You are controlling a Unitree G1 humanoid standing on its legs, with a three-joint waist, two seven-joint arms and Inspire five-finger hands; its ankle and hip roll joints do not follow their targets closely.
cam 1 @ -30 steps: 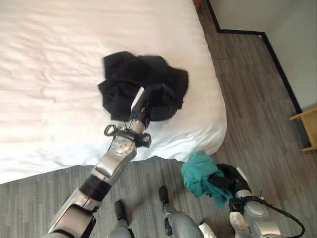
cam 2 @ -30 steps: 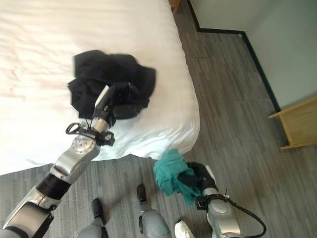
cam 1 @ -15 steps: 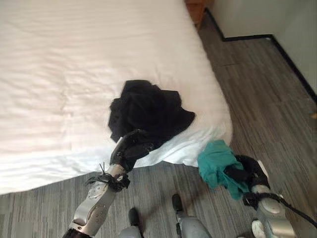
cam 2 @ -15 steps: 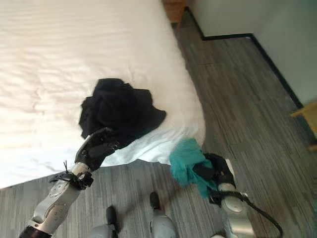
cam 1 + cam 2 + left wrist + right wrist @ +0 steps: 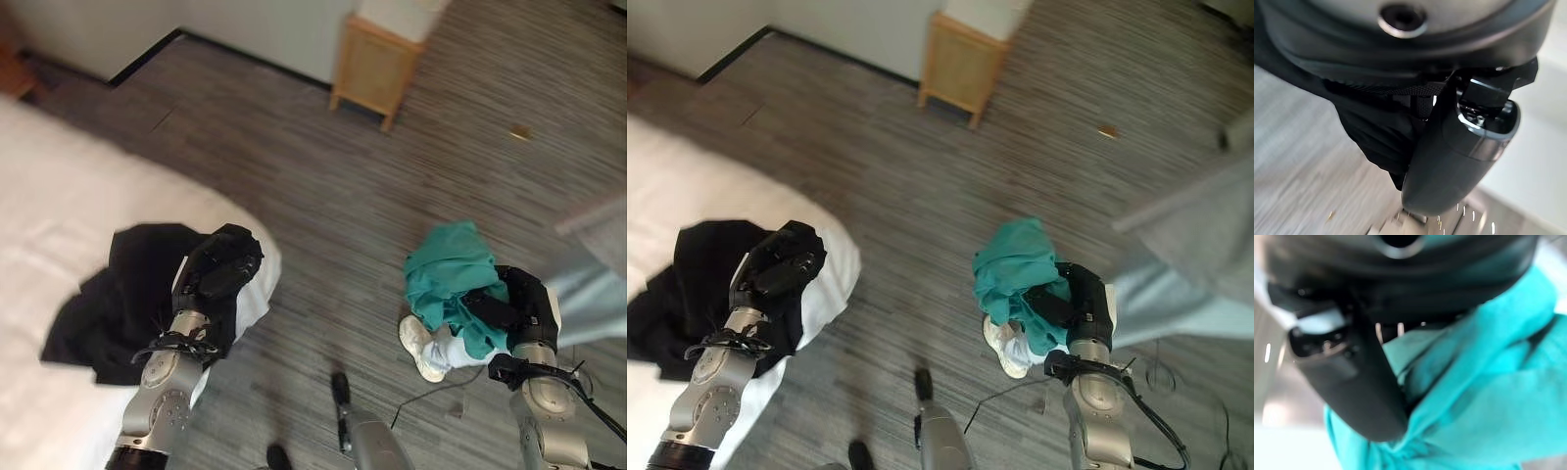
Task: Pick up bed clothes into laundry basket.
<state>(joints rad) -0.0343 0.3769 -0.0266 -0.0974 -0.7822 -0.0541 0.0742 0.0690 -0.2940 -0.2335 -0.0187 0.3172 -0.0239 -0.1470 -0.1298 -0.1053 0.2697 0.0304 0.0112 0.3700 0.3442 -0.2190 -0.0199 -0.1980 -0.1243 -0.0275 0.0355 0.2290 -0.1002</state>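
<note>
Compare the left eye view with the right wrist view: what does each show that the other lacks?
The left eye view takes in the white bed, the black clothes gripped at the bed's corner by the left robot hand, the wooden side table and the grey plank floor. The right wrist view gives the close-up: the thumb pressed into folds of the teal garment. Both show the right robot hand shut on that teal garment, held above the floor.
</note>
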